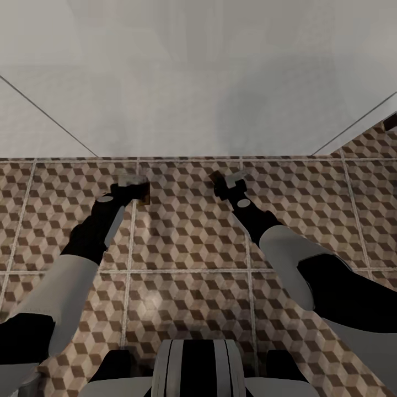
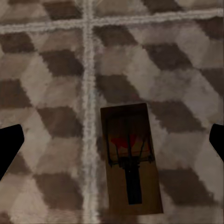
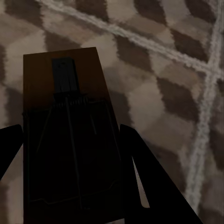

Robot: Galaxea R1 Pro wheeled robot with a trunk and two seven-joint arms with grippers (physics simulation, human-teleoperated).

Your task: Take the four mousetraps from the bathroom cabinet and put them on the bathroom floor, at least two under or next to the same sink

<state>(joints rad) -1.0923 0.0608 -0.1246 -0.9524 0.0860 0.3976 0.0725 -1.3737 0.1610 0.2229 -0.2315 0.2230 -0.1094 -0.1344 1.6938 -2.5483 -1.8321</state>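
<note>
- Both arms are seen from the head view reaching down toward the bathroom floor, close to the pale wall.
- The left tool is spread wide; its dark fingertips are well apart at either side of a mousetrap, without touching it.
- This mousetrap is laid flat on the cube-patterned tiles, just beside a grout line, red mark and wire facing up.
- The right tool is pinched on a second mousetrap, which is held above the tiles.
</note>
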